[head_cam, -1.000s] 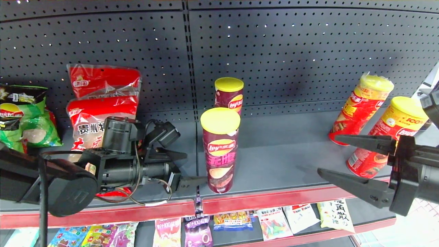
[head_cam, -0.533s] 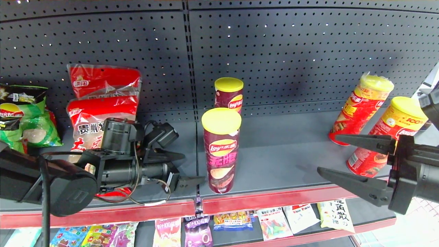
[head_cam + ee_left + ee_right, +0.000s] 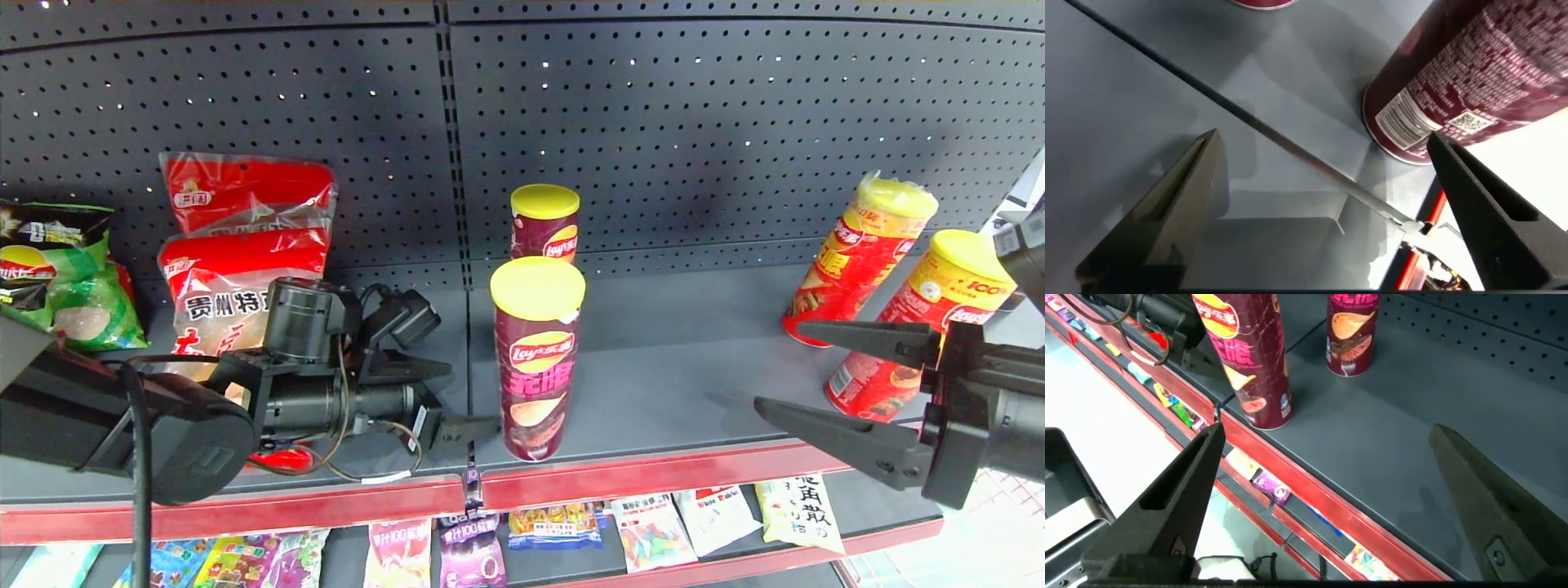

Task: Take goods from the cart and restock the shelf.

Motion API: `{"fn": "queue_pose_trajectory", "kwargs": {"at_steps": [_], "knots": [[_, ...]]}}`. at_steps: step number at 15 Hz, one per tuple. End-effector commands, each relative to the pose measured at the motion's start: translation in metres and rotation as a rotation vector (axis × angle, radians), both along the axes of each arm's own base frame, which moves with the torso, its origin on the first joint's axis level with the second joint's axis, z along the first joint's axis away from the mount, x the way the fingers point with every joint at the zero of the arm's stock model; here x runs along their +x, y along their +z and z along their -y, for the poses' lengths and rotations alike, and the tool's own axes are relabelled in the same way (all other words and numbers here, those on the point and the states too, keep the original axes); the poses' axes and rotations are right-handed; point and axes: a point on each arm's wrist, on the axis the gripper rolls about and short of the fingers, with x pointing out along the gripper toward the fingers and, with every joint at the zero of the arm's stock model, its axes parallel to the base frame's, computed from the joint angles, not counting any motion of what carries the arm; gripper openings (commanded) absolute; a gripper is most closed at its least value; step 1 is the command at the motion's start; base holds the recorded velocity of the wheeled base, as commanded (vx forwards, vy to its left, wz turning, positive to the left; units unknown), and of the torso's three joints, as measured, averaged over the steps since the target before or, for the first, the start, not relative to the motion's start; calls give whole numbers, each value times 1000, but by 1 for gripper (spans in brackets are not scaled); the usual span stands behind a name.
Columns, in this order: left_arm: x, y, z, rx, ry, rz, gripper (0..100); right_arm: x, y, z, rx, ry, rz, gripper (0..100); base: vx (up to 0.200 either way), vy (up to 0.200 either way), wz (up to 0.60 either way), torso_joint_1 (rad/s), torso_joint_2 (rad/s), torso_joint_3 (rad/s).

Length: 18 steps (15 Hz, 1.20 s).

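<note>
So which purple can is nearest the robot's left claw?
The front purple can, just beside the left gripper; the other purple can stands farther back.

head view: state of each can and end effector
front maroon chip can: upright, lid on, ungripped
rear maroon chip can: upright, lid on
front red chip can: standing, lid on
rear red chip can: standing, lid on
left end effector: open, beside front maroon chip can
right end effector: open, empty
</note>
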Motion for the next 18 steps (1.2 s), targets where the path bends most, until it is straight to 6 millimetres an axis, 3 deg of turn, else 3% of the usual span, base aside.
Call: {"fn": "queue_pose_trajectory", "kwargs": {"at_steps": [1,14,18], "knots": [[0,-1,1,1,-1,-2,100,0,0,0,2,0,-3,100,0,0,0,0,0,0],[12,1,6,-9,3,16,100,0,-1,0,7,-2,-11,100,0,0,0,0,0,0],[-6,9,-10,-7,39,25,100,-4,-8,2,-2,-2,-30,100,0,0,0,0,0,0]]}}
